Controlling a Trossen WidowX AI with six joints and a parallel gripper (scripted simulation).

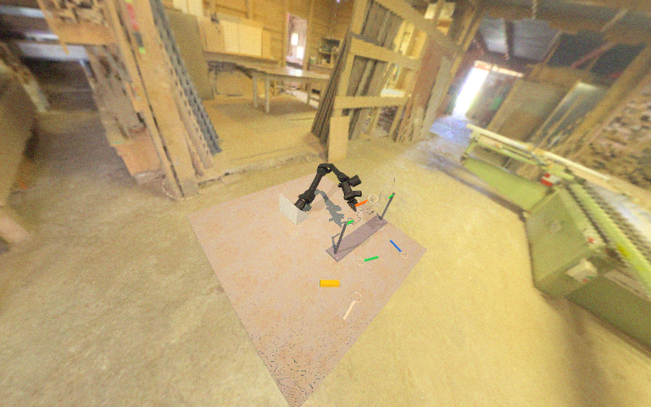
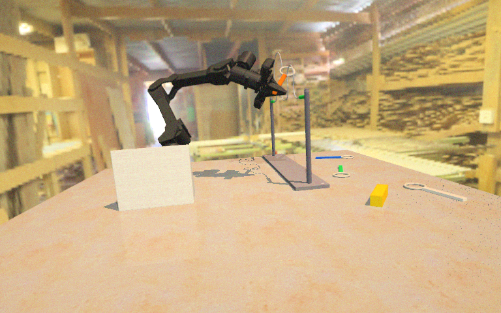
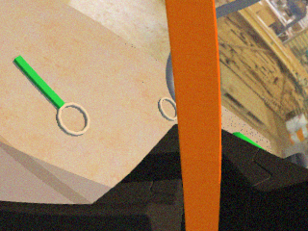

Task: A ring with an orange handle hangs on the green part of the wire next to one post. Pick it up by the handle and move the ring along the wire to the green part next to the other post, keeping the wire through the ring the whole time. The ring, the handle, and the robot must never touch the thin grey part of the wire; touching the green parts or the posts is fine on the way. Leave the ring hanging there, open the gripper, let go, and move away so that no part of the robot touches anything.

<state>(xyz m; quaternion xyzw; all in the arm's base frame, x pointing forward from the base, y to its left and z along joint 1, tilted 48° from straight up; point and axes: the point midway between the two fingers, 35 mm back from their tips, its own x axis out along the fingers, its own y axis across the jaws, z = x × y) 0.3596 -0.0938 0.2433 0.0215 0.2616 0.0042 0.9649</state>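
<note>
Going across the exterior view, a big white block (image 1: 291, 209) (image 2: 152, 178) sits on the table (image 1: 258, 240) (image 2: 184, 258) (image 3: 111, 53), well apart from the stand (image 1: 356, 238) (image 2: 291, 171). The black arm (image 1: 314, 186) (image 2: 192, 78) rises behind the block and bends over toward the top of the stand. Its gripper (image 1: 355, 208) (image 2: 282, 90) (image 3: 191, 134) points a bit down and is squeezed shut on the orange handle (image 1: 362, 203) (image 2: 282, 79) (image 3: 194, 72). The handle leans, with its ring (image 1: 377, 198) (image 2: 280, 70) higher than the gripper. The ring is up above the stand, by the bendy grey wire (image 1: 393, 179) (image 2: 293, 83), between the far post (image 1: 386, 207) (image 2: 272, 129) and the near post (image 1: 339, 238) (image 2: 307, 136). It is away from both green ends (image 1: 349, 222) (image 2: 301, 96) of the wire. I cannot tell if the ring touches the grey wire.

To the right of the stand, a blue stick with a ring (image 1: 395, 246) (image 2: 327, 157) lies flat. A green stick with a ring (image 1: 371, 259) (image 2: 340, 168) (image 3: 38, 82) lies near the stand too. Farther from the stand is a yellow block (image 1: 329, 283) (image 2: 378, 195), and last comes a pale stick with a ring (image 1: 349, 309) (image 2: 445, 193).
</note>
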